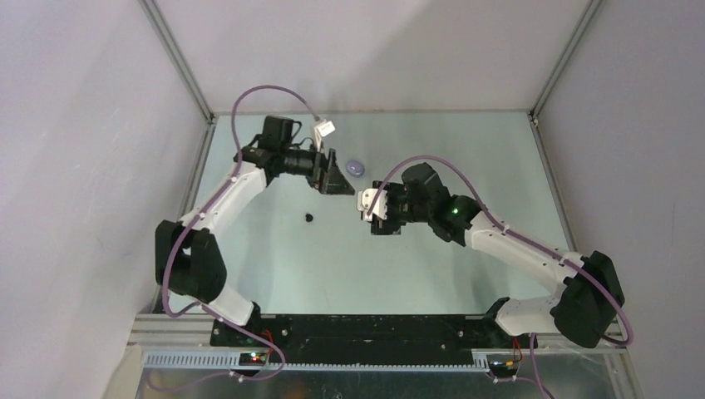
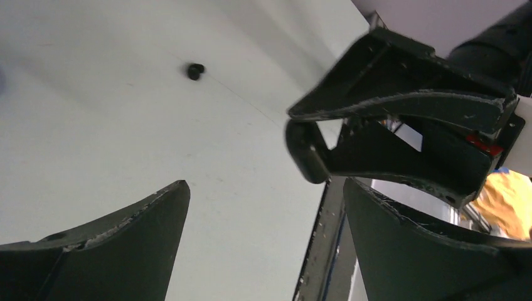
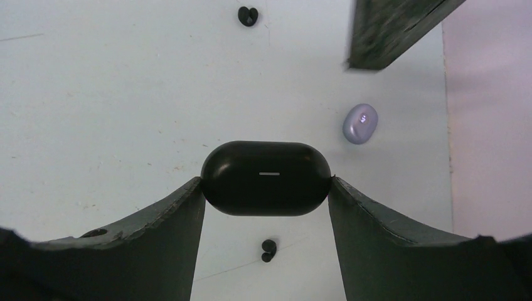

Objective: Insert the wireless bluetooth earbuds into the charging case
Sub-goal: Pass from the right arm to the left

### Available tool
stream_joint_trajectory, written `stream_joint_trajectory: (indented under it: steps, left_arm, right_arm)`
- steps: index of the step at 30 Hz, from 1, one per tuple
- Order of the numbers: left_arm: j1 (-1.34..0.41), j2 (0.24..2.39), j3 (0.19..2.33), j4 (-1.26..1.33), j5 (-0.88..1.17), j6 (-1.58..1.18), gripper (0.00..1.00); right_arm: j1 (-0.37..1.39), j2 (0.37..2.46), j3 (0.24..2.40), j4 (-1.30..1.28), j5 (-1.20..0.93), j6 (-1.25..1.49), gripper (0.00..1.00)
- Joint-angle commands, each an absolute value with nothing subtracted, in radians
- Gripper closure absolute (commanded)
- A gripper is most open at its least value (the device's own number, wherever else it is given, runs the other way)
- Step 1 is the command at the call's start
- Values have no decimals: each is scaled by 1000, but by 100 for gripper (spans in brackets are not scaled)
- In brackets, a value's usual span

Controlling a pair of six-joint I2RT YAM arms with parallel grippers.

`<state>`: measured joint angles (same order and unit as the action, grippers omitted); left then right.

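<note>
The right gripper clamps the black charging case at both ends. The left gripper, near the case, stands fully open and empty.

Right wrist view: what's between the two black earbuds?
The black charging case sits between the upper earbud and the lower earbud, seen in the right wrist view.
</note>
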<state>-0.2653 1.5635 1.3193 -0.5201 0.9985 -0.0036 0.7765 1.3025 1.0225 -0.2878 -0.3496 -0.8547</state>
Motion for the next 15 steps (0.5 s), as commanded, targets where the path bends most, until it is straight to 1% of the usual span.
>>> stream_joint_trajectory:
  steps: [1, 4, 8, 15]
  left_arm:
    - [-365, 1517, 1288, -532, 1040, 6, 1]
    - [-405, 1516, 1289, -578, 1018, 68, 0]
    - [-430, 1538, 1299, -588, 1007, 78, 2]
    - [-446, 1586, 1330, -637, 1071, 105, 10]
  right_arm:
    - [810, 1271, 1018, -237, -255, -909, 32]
    - [828, 1269, 1018, -233, -228, -914, 32]
    - [842, 1252, 1017, -232, -226, -908, 31]
    - [845, 1231, 1019, -233, -245, -889, 31]
